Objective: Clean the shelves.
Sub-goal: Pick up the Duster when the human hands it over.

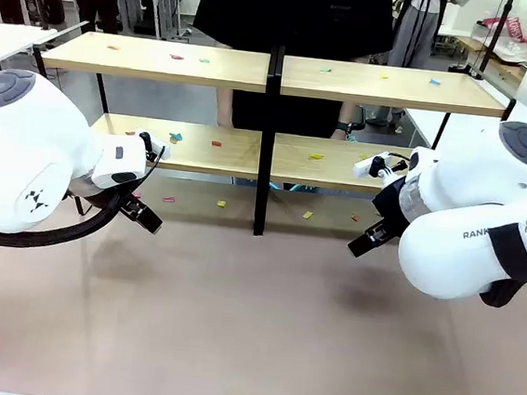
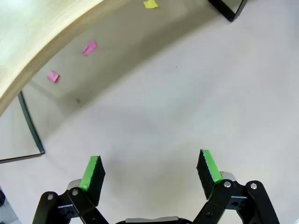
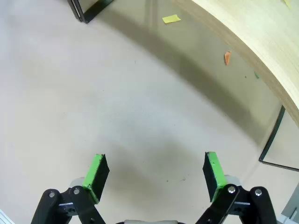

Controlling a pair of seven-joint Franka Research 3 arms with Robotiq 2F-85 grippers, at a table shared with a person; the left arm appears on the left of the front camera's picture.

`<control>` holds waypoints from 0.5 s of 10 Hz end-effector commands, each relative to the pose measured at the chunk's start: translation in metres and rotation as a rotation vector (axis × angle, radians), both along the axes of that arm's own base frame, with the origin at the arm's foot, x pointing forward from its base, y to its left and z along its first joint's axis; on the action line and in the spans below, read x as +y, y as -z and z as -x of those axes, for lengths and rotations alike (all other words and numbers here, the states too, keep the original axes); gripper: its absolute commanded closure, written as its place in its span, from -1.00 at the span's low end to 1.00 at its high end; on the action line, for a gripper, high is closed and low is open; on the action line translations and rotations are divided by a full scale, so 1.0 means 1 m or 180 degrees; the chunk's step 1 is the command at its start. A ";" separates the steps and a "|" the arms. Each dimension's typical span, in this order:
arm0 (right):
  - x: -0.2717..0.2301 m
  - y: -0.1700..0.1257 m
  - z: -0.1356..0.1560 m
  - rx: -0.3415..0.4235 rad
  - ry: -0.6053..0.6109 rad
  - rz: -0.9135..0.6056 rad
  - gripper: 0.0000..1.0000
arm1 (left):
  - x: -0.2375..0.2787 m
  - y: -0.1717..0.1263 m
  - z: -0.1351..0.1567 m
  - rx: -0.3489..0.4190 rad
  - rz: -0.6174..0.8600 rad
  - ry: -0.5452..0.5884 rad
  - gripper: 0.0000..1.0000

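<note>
Two tiers of the shelves (image 1: pixel 146 60) span the far side in your front view, dotted with coloured scraps (image 1: pixel 216 143); your left wrist view shows the left gripper (image 2: pixel 152 168) spread wide above the tabletop (image 2: pixel 163 107), and your right wrist view shows the right gripper (image 3: pixel 154 170) equally spread.

— What colour are the shelves (image 1: pixel 165 61)?
— Pale wood boards, black frame. Red, yellow, green and blue scraps (image 1: pixel 217 143) dot them.
— And the tabletop (image 1: pixel 251 327)?
— Pinkish-beige. The pads (image 2: pixel 91 171) are bright green.
</note>
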State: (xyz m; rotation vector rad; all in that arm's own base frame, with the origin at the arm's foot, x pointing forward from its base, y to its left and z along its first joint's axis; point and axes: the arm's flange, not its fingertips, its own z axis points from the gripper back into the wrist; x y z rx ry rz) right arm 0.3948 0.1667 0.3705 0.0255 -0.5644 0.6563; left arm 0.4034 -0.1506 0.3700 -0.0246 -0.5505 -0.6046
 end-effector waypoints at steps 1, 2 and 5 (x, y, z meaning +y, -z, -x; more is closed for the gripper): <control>0.000 0.000 0.000 -0.0001 0.0000 0.0000 -1.00 | 0.000 0.000 0.000 -0.0001 0.0000 0.0000 -1.00; 0.000 0.000 0.000 -0.0001 0.0000 0.0000 -1.00 | 0.000 0.000 0.000 -0.0001 0.0000 0.0000 -1.00; 0.000 0.000 0.000 -0.0001 0.0000 0.0000 -1.00 | 0.000 0.000 0.000 -0.0001 0.0000 0.0000 -1.00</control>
